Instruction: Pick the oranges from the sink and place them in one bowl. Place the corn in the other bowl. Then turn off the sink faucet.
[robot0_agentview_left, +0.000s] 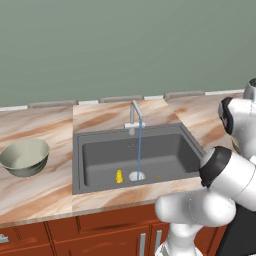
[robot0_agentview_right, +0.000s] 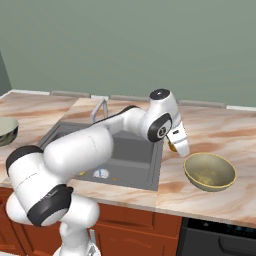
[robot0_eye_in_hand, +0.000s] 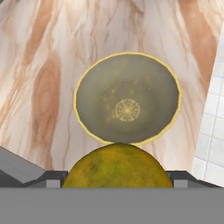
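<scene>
Oranges were the business in hand: in the left base view the sink held the corn just beside the round drain, standing roughly upright with its long axis up and down, while a small orange speck lay on the drain's other side, too small to name surely. The faucet ran a thin blue stream, and the pale bowl sat on the surface well apart from the sink. In the right base view the pincer hung just beside the olive bowl, toward the sink, with something orange at its tips. In the hand view an orange sat clamped between the pincer's dark tips, above the olive bowl's near rim. Judged the carrying step; next called for moving farther over the bowl and releasing.
</scene>
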